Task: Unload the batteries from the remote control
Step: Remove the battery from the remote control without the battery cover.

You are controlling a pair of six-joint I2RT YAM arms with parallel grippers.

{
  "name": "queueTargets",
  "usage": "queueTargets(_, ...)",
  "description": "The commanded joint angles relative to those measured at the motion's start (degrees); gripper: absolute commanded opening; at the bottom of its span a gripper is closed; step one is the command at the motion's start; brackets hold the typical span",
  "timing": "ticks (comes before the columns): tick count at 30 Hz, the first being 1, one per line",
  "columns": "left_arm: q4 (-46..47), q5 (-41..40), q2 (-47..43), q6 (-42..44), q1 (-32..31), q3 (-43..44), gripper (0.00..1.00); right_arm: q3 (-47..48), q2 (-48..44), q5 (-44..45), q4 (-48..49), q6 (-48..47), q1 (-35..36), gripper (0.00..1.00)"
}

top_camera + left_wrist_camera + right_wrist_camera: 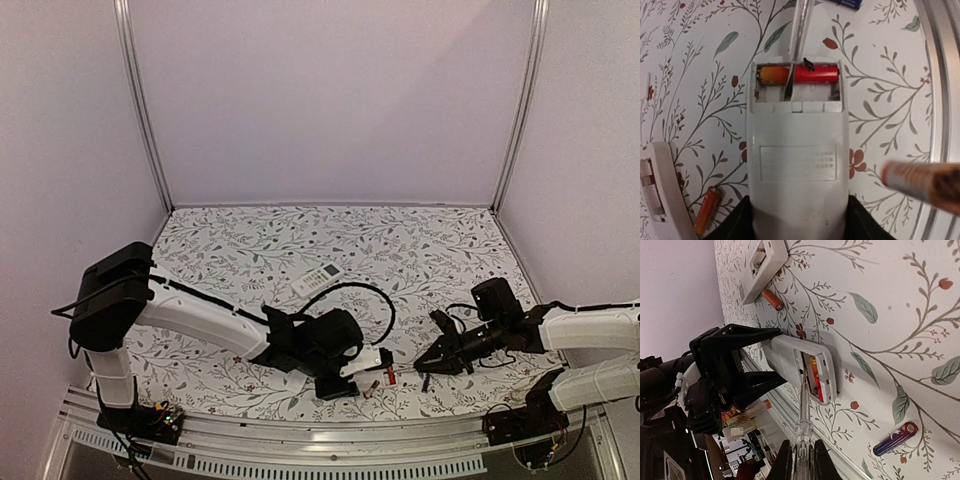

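Right jaws clamp clear stick (803,425), tip at battery (815,74), left jaws grip remote (797,150)

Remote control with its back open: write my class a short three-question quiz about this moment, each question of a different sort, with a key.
1. True or false: the open battery bay of the remote is empty.
2. What does the right gripper hold? A. a battery B. a thin clear stick C. the bay cover
3. Fill the gap: the left gripper is shut on the ____.
Key: 1 false, one red-orange battery lies in it; 2 B; 3 remote.
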Motion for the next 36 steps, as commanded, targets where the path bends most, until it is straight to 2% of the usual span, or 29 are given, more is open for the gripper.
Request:
queueTargets(1, -9.05, -3.92, 7.48, 3.81, 1.83, -3.6, 0.27, -0.79, -4.34, -13.63, 4.18, 0.18, -1.24, 0.0)
queueTargets(4, -9.15, -3.91, 7.61, 3.78, 2.02, -3.52, 0.27, -0.3, -5.77, -13.56, 4.78, 1.05, -1.59, 0.0)
queueTargets(13, -9.3, -3.77, 7.2, 3.64, 2.27, -3.34, 0.27, 4.08, -6.59, -6.11, -5.96, -3.95, -1.62, 0.0)
queueTargets(21, -9.46, -4.74, 7.22, 3.12, 2.28, -2.89, 0.27, 14.18, -8.65, 16.42, -28.72, -14.79, -1.32, 0.0)
queueTargets(26, -10.64, -5.8, 7.59, 1.09, 2.33, -1.56, 0.28, 18.93, -9.46, 27.35, -34.29, -14.22, 2.58, 0.0)
queueTargets(30, -14.39, -6.76, 7.64, -5.08, 2.95, -0.03, 0.29, 21.07, -9.37, 33.5, -37.01, -12.14, 4.07, 0.0)
queueTargets(36, -17.53, -1.37, 3.65, -25.64, 1.92, -1.09, 0.31, 20.81, -9.72, 34.12, -34.87, -9.72, 6.4, 0.0)
